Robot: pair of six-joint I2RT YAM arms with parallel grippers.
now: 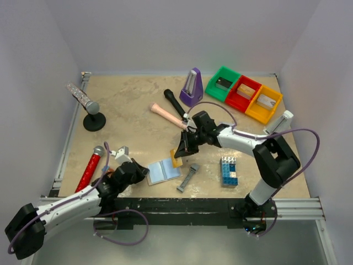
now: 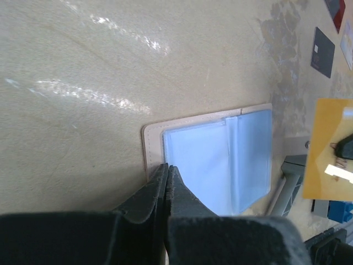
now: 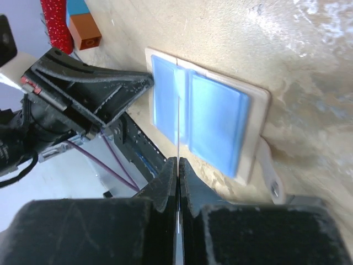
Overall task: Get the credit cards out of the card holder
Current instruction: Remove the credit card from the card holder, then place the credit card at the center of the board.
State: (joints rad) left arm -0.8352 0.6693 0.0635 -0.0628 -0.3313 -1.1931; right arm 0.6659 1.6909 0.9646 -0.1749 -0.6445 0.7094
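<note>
The light-blue card holder point(image 1: 164, 171) lies open and flat near the table's front edge. Its two panels also show in the left wrist view point(image 2: 204, 160) and the right wrist view point(image 3: 215, 121). My left gripper point(image 2: 167, 165) is shut, its tips resting on the holder's pale left edge point(image 1: 144, 170). My right gripper point(image 1: 180, 153) is shut on a tan credit card point(image 1: 176, 160), lifted just above the holder's right side. That card shows edge-on as a thin line between the jaws point(image 3: 178, 127) and as a yellow rectangle point(image 2: 325, 138). A dark credit card point(image 2: 322, 51) lies on the table beyond.
A grey bar-shaped piece point(image 1: 188, 178) lies right of the holder, and a blue-and-white brick stack point(image 1: 229, 170) further right. Green, red and yellow bins point(image 1: 244, 94), a purple metronome point(image 1: 191, 87) and two handled tools point(image 1: 171, 110) stand behind. A red glitter stick point(image 1: 90, 168) lies left.
</note>
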